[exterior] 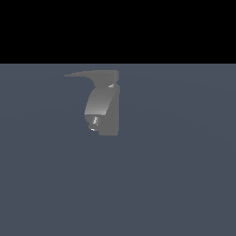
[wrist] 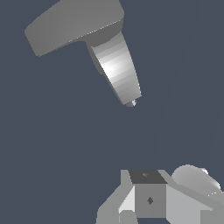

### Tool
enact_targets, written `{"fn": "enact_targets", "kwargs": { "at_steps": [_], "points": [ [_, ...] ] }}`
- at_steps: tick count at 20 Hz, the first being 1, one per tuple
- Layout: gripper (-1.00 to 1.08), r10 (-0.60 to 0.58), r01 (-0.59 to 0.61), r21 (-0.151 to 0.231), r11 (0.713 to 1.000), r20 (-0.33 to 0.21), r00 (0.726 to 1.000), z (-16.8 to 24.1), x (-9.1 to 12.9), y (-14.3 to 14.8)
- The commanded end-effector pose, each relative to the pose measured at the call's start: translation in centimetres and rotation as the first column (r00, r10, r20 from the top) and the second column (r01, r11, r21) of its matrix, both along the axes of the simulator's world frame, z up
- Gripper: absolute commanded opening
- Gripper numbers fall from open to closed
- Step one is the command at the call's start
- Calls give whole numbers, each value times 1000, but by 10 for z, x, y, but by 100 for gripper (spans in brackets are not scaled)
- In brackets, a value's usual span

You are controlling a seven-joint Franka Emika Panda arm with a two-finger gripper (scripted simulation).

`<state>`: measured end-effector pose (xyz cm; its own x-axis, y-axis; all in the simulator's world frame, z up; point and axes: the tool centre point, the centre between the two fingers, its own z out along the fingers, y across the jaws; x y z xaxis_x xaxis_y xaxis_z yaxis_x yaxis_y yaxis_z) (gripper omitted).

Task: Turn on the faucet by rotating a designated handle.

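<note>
Faucet (exterior: 105, 103) stands on flat grey-blue floor (exterior: 175, 184), left of centre in ext. view, upright boxy body w/ lighter curved spout (exterior: 97, 103) in front and shiny nozzle tip (exterior: 94, 122) low down. Handle (exterior: 85, 73) = thin flat blade off the faucet's top, pointing to ext. view's left, tapering to a point. My arm isn't visible in ext. view. Wrist cam: handle (wrist: 72, 24) seen as broad grey slab, spout (wrist: 116, 65) below it, nozzle (wrist: 131, 103) at its end. My gripper (wrist: 151, 201) only partly in frame, well apart from faucet, touching nothing. Fingertips are cut off by the frame edge, so can't tell if spread or pressed together.
</note>
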<state>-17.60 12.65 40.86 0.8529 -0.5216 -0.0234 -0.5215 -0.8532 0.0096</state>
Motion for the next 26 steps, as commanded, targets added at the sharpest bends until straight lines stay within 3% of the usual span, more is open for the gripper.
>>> {"fn": "enact_targets", "kwargs": {
  "at_steps": [1, 13, 26],
  "points": [
    [-100, -51, 51, 1, 999, 1, 999, -7, 10, 9],
    [-100, -282, 282, 3, 959, 3, 959, -39, 65, 44],
    [-100, -508, 508, 3, 861, 7, 861, -72, 130, 65]
  ]
}}
